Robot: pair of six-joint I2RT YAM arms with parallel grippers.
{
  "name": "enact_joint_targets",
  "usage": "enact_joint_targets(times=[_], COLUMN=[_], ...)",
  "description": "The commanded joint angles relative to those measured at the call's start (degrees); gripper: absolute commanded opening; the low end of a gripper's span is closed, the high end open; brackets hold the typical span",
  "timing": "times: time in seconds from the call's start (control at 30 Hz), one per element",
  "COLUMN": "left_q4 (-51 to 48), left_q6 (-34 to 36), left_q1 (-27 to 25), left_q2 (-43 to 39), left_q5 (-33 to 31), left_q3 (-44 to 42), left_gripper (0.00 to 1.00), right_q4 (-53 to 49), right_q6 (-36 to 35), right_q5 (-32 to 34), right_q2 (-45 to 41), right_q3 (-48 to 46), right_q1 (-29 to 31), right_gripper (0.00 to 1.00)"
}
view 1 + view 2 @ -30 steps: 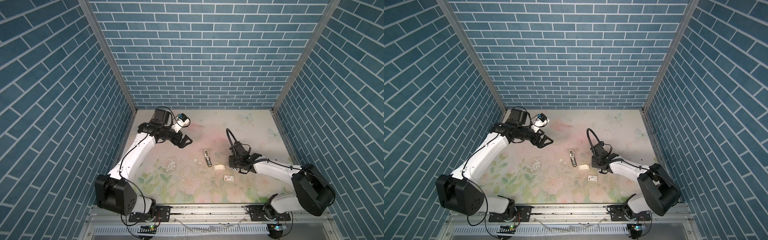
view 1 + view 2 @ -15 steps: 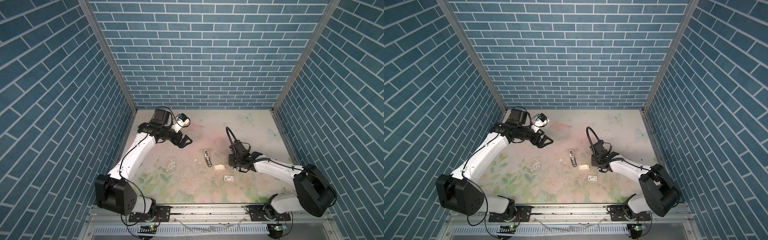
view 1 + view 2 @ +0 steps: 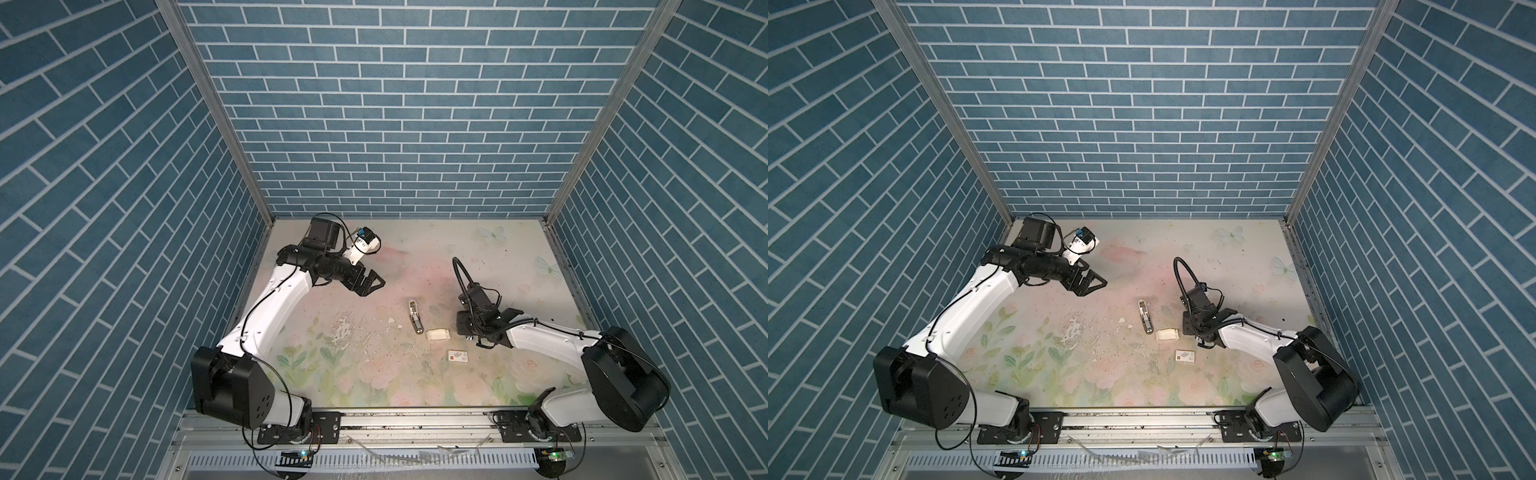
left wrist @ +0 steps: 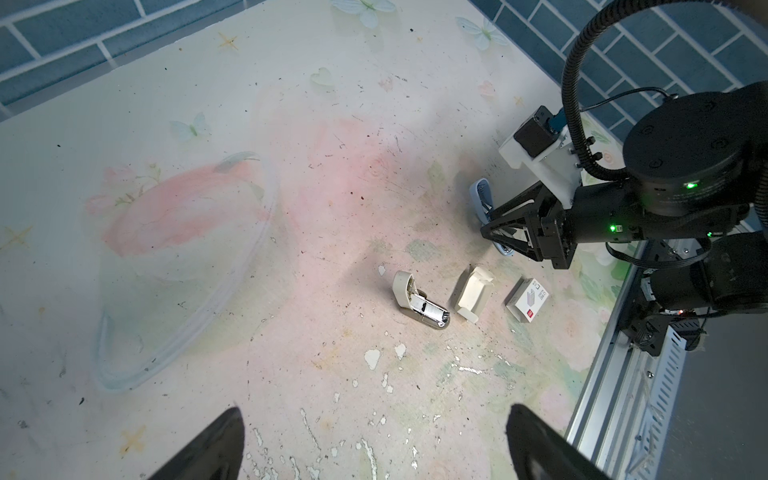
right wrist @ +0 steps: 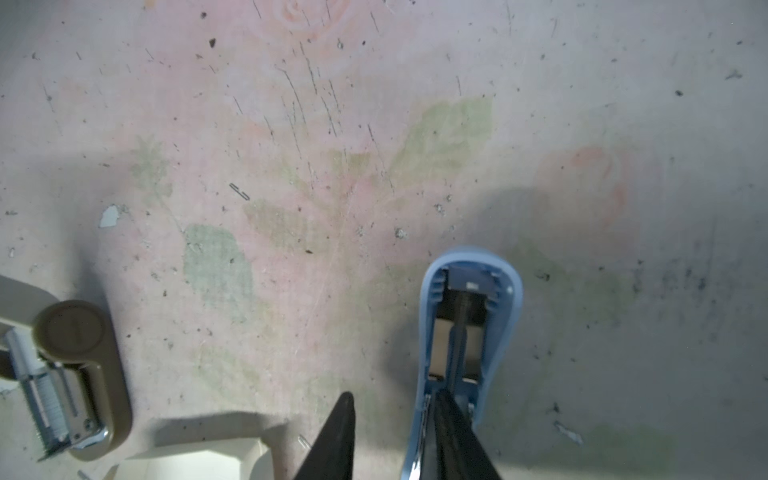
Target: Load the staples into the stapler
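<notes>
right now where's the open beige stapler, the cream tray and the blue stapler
open beige stapler (image 4: 429, 311), left wrist view, on its exposed metal magazine
cream tray (image 4: 473, 293), left wrist view, on its inner floor
blue stapler (image 5: 471, 264), right wrist view, on its rounded end

Bright even light, soft shadows, right wrist view dim

Right wrist view: beige stapler (image 5: 79, 374) and cream tray (image 5: 208, 457) were cut by frame edges (tray just a corner). Blue stapler (image 5: 469, 291) rear hid behind right tool (image 5: 392, 399); grip unclear. Left tool (image 4: 374, 409) only tips showed.
</notes>
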Motion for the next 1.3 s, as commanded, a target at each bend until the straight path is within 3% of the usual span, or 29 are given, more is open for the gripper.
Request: enact_joint_targets(times=[0.0,1.27], left_q4=[0.4,0.6], left_q6=[0.4,-0.1], left_q1=[0.3,0.3], left_q2=[0.4,-1.2], left_q5=[0.3,0.5], left_q3=[-0.2,-1.1], left_gripper=[1.0,1.0], right_q4=[1.9,-0.9], right_q6=[2.0,0.6], right_q5=[0.0,-0.1], right_q2=[-0.9,-8.0], right_q3=[-3.5,-2.5], right_q1=[-0.1,1.1], right_gripper=[0.35,0.36])
